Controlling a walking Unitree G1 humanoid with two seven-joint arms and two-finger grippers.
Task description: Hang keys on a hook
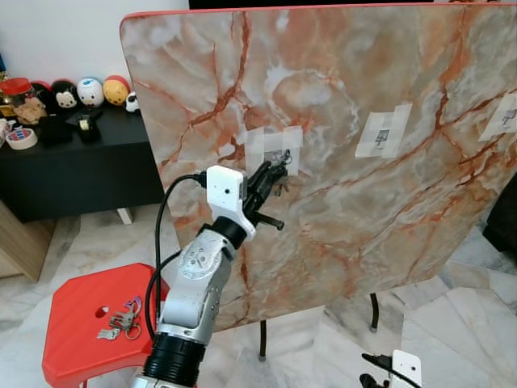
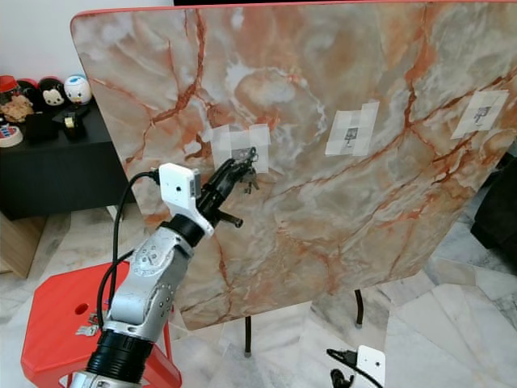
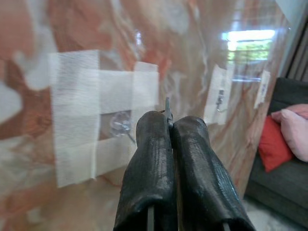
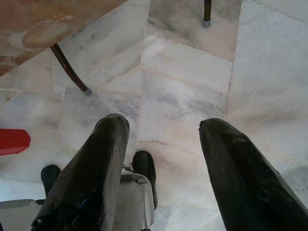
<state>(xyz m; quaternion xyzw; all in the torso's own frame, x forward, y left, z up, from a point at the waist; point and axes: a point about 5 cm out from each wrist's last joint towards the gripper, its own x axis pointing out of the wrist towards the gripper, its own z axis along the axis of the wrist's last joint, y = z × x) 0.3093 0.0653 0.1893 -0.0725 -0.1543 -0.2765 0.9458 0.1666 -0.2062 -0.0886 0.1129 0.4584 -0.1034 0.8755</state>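
The left gripper [image 1: 275, 179] is pinching the keys [image 1: 280, 172] between pressed-together fingers right at the taped hook [image 3: 122, 126] on the upright marble tabletop [image 1: 339, 97] — while the right gripper [image 4: 163, 159] is hanging spread over the floor.

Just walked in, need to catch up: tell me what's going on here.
The left gripper is shut on a set of keys, holding it up at a taped hook on the tilted marble tabletop. More keys lie on the red stool. The right gripper hangs open over the floor.
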